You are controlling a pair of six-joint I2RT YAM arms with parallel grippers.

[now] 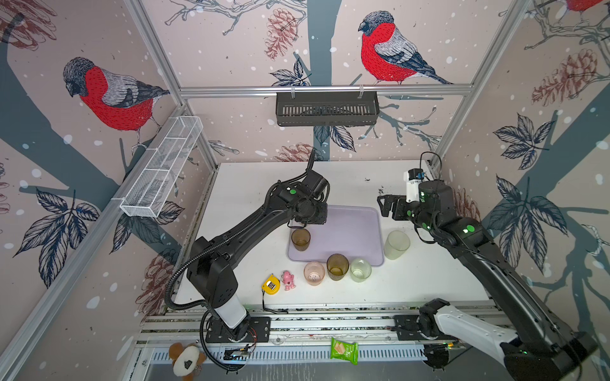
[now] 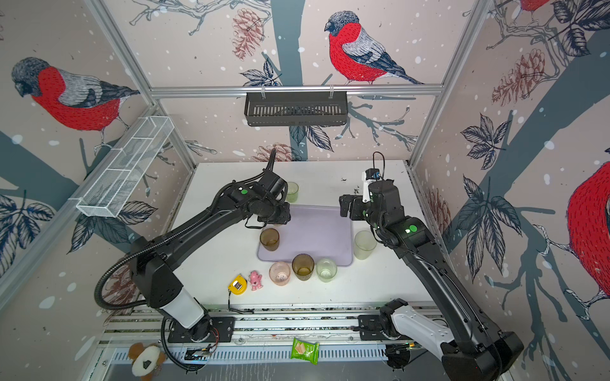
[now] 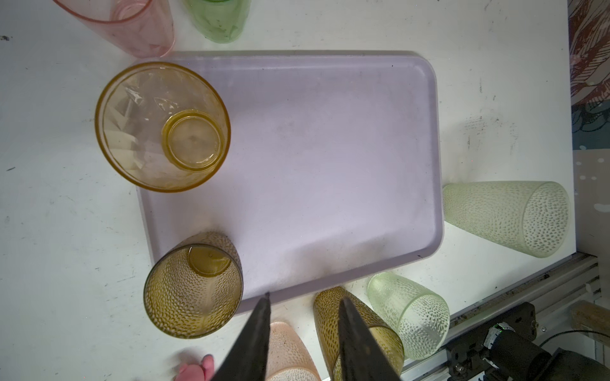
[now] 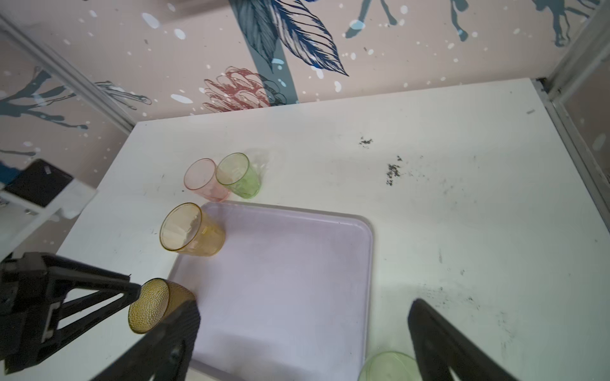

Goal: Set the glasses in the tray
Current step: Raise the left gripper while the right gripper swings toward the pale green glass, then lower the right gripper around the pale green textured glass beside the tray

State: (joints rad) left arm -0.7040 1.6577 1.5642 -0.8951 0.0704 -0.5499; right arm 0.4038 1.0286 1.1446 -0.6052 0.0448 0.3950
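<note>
Bright, even light falls from above. In the left wrist view the white desk [image 3: 495,49] is nearly washed out, and the tray [image 3: 330,148] carries a soft grey shadow near the left gripper [image 3: 303,298] (its 2 dark fingers [image 3: 251,339] sit close to the lens, slightly soft). The right wrist view blurs toward its edges. In both top views the frame rails [image 1: 231,90] splay outward with wide-angle distortion.
</note>
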